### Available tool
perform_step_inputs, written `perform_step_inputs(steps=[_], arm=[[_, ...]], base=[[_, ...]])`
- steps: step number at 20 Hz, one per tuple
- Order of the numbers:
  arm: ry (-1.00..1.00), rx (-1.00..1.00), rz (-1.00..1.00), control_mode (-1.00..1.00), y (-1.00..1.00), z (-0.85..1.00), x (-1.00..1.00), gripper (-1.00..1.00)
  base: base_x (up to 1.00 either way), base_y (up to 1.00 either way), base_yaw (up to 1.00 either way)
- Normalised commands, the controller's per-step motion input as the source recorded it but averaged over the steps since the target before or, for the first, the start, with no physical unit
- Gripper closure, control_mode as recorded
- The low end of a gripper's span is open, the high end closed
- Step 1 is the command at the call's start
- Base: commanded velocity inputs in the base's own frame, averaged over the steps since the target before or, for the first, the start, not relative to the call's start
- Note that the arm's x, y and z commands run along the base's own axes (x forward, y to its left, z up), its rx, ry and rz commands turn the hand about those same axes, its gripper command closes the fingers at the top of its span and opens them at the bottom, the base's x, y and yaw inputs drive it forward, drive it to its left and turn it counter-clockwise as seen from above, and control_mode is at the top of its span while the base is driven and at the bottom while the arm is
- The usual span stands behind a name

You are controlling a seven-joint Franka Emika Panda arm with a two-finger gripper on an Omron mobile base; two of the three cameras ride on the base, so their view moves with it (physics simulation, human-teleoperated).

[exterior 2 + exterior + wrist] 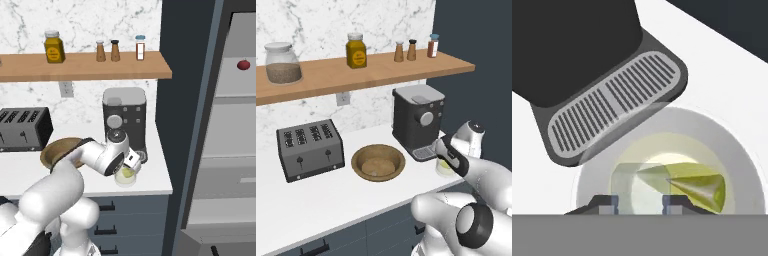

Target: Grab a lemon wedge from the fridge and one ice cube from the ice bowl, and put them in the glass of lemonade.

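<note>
Directly over the glass of lemonade (667, 165) the gripper (639, 202) is held, its two dark fingertips (607, 204) set apart with a pale translucent ice cube (637, 187) seen between them; whether the cube is clamped or merely lies in the glass below cannot be told from the hand view; the lemon wedge (699, 185) is seen inside the glass, just beside the cube, its point towards the cube. At the front edge of the white counter (316, 200) the glass (126, 177) is stood, just before the drip tray (612, 100) of the coffee machine (417, 120), and the gripper (442, 156) is lowered onto its rim in the left base view. Left of the glass, well apart from it, the ice bowl (378, 162) is set on the counter, brown and shallow; whether ice lies in it cannot be made out; farther left a grey toaster (310, 148) is placed against the marble wall. Above, a wooden shelf (381, 72) is fixed, on which a lidded glass jar (282, 62), a yellow jar (356, 51) and three small shakers (412, 50) are ranged. On the far right the fridge (235, 150) is stood open, its grey shelves shown, with a small dark red fruit (243, 64) laid on an upper shelf.
</note>
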Motion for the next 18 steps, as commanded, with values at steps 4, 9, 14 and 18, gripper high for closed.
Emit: perform_step_inputs(steps=[4,9,14,18], arm=[[0.00,0.00,0.00,-1.00,-0.03,-0.26,0.40,1.00],[0.00,0.00,0.00,-1.00,-0.11,-0.27,0.32,1.00],[-0.04,0.00,0.00,-1.00,0.01,-0.03,-0.22,-1.00],[-0.07,-0.06,0.00,-1.00,0.37,0.00,-0.41,-1.00]], base=[[0.00,0.00,0.00],[0.00,0.00,0.00],[0.00,0.00,0.00],[0.00,0.00,0.00]])
